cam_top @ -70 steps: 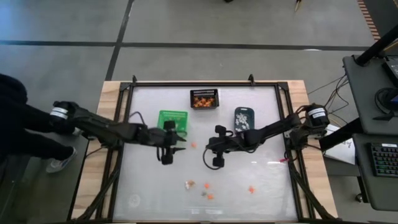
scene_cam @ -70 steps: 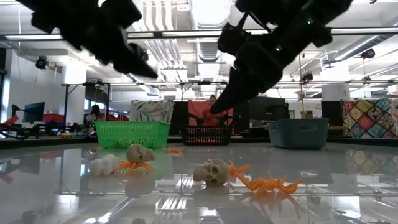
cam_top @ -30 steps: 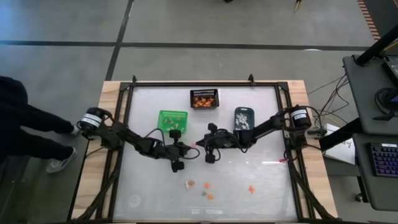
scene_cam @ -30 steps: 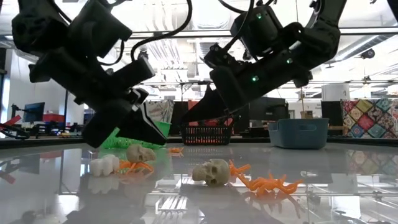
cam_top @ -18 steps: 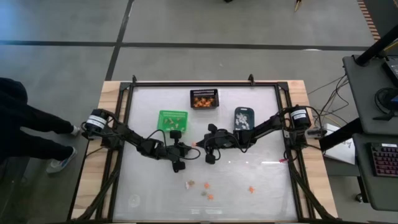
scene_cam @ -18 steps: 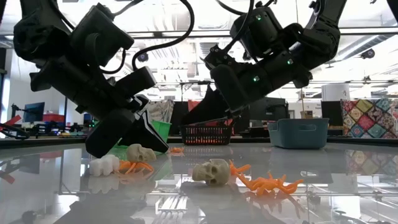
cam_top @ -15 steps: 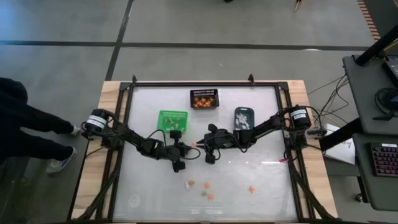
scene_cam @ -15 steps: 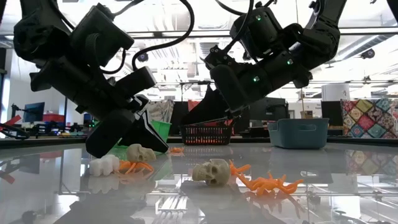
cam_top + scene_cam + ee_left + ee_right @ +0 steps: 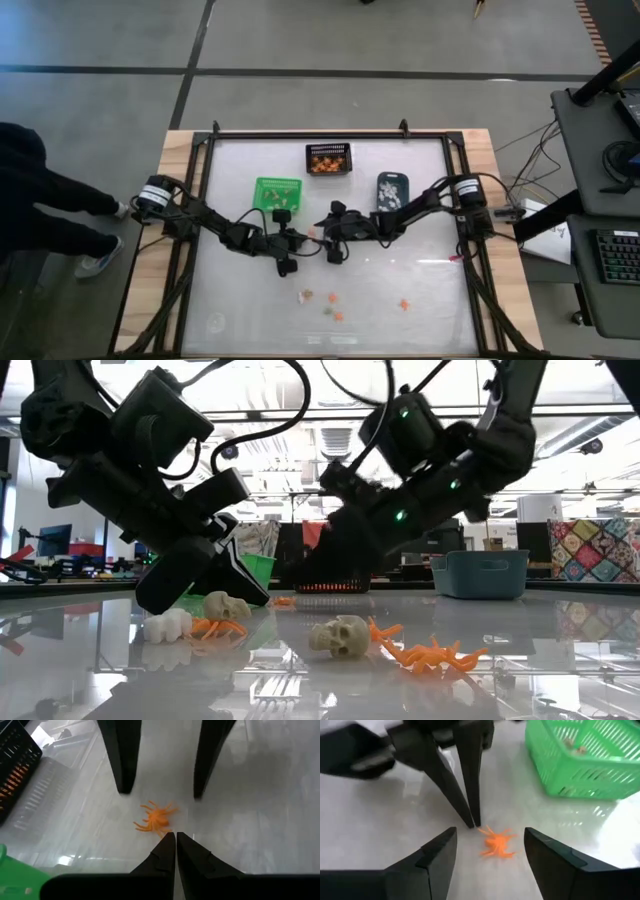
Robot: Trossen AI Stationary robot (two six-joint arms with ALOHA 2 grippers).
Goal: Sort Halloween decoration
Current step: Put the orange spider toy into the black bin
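Right gripper point(image 9: 490, 852) stood spread wide with nothing between its fingers, straddling a small orange spider point(image 9: 496, 843) that lay on the table point(image 9: 420, 290) in the gap. Left gripper point(image 9: 175, 842) was pinched fully shut and empty, its tips pointing at the same spider from the opposite side, just beside it.

The biggest risk, as I judged it, was a clash of the two arms: both grippers met over one trinket near the table's middle, and a closing or forward move by either could strike the other's fingers. A smaller risk was the spider itself: light and leggy, it could skid or flick away on the glossy surface if a finger caught only a leg, or if the shut left tips nudged it.

The high view alone showed the whole layout: the green bin point(image 9: 277, 190), the black mesh bin point(image 9: 328, 158) with orange pieces and the blue-grey bin point(image 9: 392, 190) at the far side, and loose trinkets point(image 9: 331, 300) near the front edge. It barely showed the spider. The wrist views showed it plainly between the fingers. The low view alone gave the skulls point(image 9: 340, 635) and an orange piece point(image 9: 435, 655) close up.
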